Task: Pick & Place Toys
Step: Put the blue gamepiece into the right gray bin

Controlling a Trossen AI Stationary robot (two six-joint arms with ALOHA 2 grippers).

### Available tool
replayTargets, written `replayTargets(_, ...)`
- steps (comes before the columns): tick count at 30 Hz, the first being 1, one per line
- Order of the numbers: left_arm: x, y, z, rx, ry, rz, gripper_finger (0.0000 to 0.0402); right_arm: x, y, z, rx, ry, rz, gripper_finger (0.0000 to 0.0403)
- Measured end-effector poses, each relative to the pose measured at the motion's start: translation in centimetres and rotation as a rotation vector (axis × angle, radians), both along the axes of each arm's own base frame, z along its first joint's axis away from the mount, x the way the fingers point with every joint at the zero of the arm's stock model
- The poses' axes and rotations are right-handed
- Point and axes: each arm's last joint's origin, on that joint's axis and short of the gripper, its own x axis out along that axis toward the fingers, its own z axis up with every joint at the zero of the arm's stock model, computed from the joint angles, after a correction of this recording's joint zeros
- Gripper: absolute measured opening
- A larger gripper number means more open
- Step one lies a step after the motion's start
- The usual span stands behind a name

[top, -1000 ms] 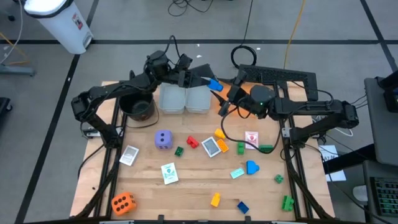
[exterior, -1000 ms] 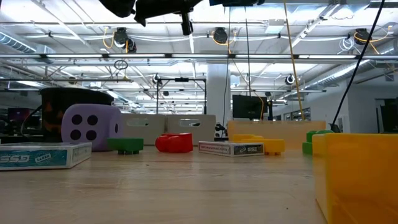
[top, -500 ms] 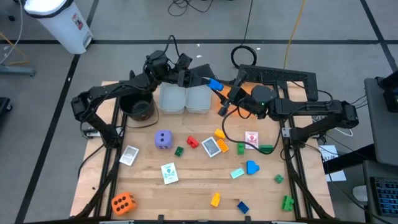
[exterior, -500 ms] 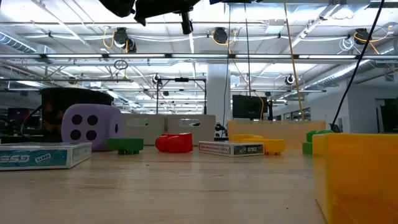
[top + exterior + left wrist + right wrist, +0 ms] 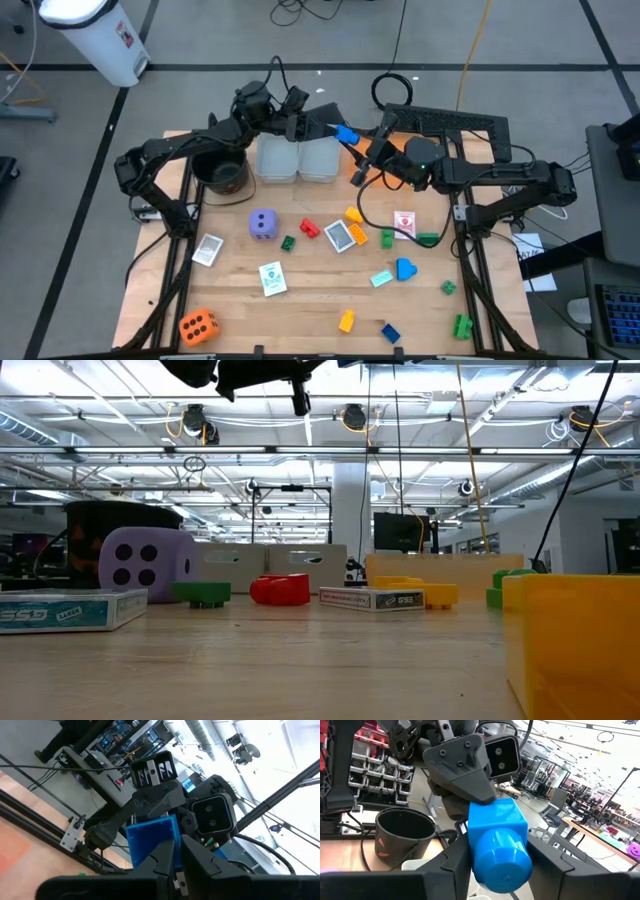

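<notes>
A blue brick (image 5: 346,134) with a round stud (image 5: 502,862) hangs in the air over the grey bins (image 5: 298,160) at the table's far side, between my two grippers. My left gripper (image 5: 330,130) comes from the table's left and my right gripper (image 5: 357,147) from the right, and both are shut on the brick. Other toys lie on the table, no gripper near them: a purple die (image 5: 263,224), an orange die (image 5: 198,325), picture cards (image 5: 272,278) and small bricks (image 5: 308,229). My left gripper pinches one edge of the blue brick (image 5: 170,835) at the tips of its two nearly shut fingers (image 5: 165,862). It comes about level from the table's left. My right gripper holds the brick's other end, and the brick is clear of the table. My right gripper has the blue brick's two opposite sides (image 5: 475,845) between its two fingers (image 5: 452,865), with the round stud toward its wrist. The fingers come about level from the table's right. The brick is lifted clear, above the bins.
A black bucket (image 5: 222,172) stands left of the grey bins. A keyboard (image 5: 450,125) and cables lie at the far right. A large yellow brick (image 5: 575,645) stands close to the low camera.
</notes>
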Motion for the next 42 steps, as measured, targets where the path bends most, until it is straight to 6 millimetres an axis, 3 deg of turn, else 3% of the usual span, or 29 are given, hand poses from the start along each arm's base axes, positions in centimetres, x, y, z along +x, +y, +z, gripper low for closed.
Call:
replayTargets(12, -0.1, 0.4, 0.0, 0.093, -0.028, 0.066, 0.0145, -0.3, 0.0, 0.4, 0.002, -0.018, -0.004, 0.0141)
replayTargets(20, -1.8, 3.5, 0.0, 0.138, -0.032, 0.157, 0.0202, -1.2, -0.2, 1.1, 0.063, -0.08, -0.005, 0.0141)
replayTargets(26, -4.5, 6.4, 0.4, 0.117, -0.024, 0.158, 0.0211, -1.8, -0.8, 1.4, 0.101, -0.117, -0.026, 0.0141)
replayTargets(31, -6.5, 7.5, 1.4, 0.138, -0.04, 0.166, 0.0212, -2.0, -1.9, 1.2, 0.181, -0.118, -0.057, 0.0141)
replayTargets(42, -10.4, 7.3, 4.5, 0.306, -0.126, 0.265, 0.0212, -1.8, -6.3, 2.6, 0.397, -0.082, -0.004, 0.0141)
